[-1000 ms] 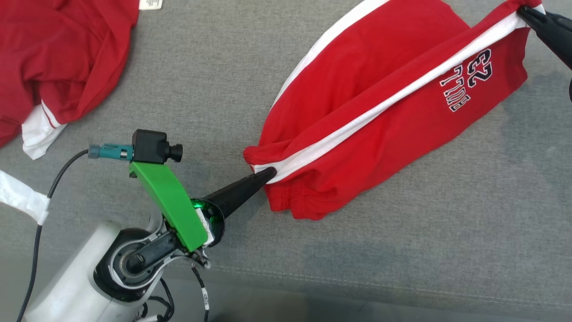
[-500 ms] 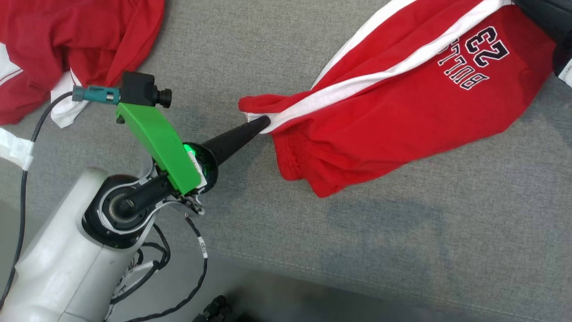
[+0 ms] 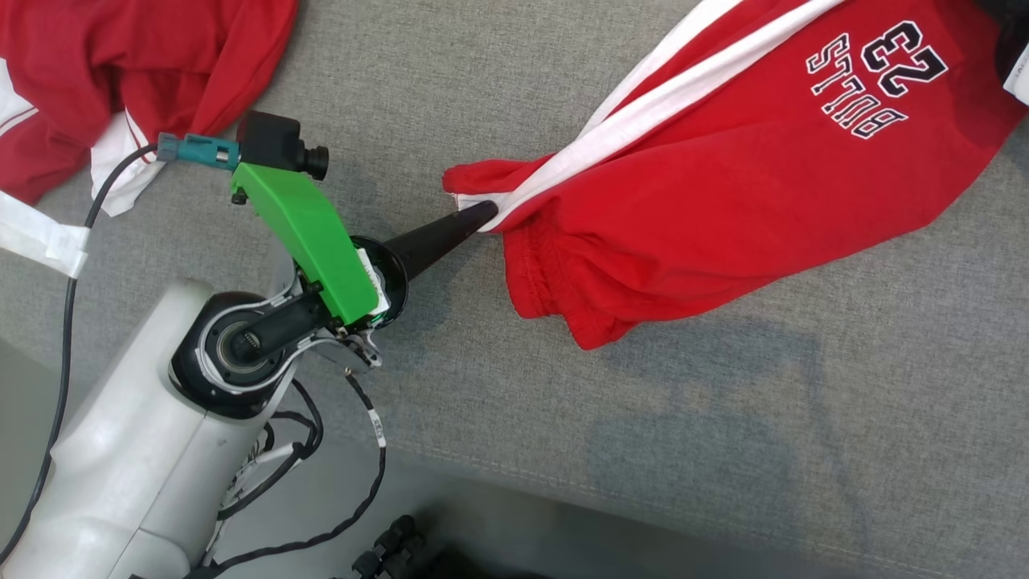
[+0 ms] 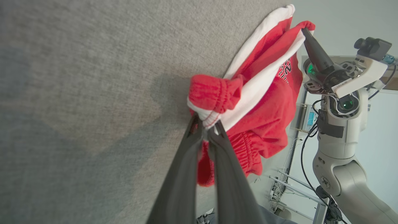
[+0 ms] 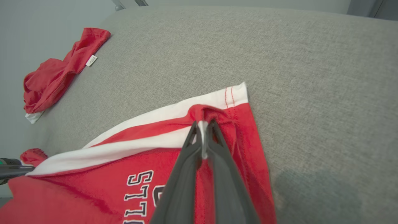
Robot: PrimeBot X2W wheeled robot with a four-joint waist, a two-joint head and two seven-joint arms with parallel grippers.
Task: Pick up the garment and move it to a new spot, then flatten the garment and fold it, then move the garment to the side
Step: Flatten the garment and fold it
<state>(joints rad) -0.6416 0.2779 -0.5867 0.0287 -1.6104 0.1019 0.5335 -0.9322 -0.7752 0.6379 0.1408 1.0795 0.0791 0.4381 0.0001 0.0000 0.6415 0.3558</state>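
- Left gripper (image 3: 485,217): jaws clamped on the waistband end of the garment (image 3: 723,177), at its white side stripe.
- Right gripper (image 5: 203,126): jaws clamped on the hem end of the same stripe.
- Garment location: stretched between both grippers over the grey cushion surface (image 3: 723,418); part of it rests on the surface.
- Progress, as judged: pick-up complete and relocation in hand. Flattening, folding and moving aside are not yet done.
- A second red garment (image 3: 120,64) lies bunched, well apart.

Soft matt red cloth makes the garment (image 3: 723,201); the left gripper (image 3: 486,215) looks matt black plastic; beneath it lies coarse grey woven upholstery (image 3: 723,418).
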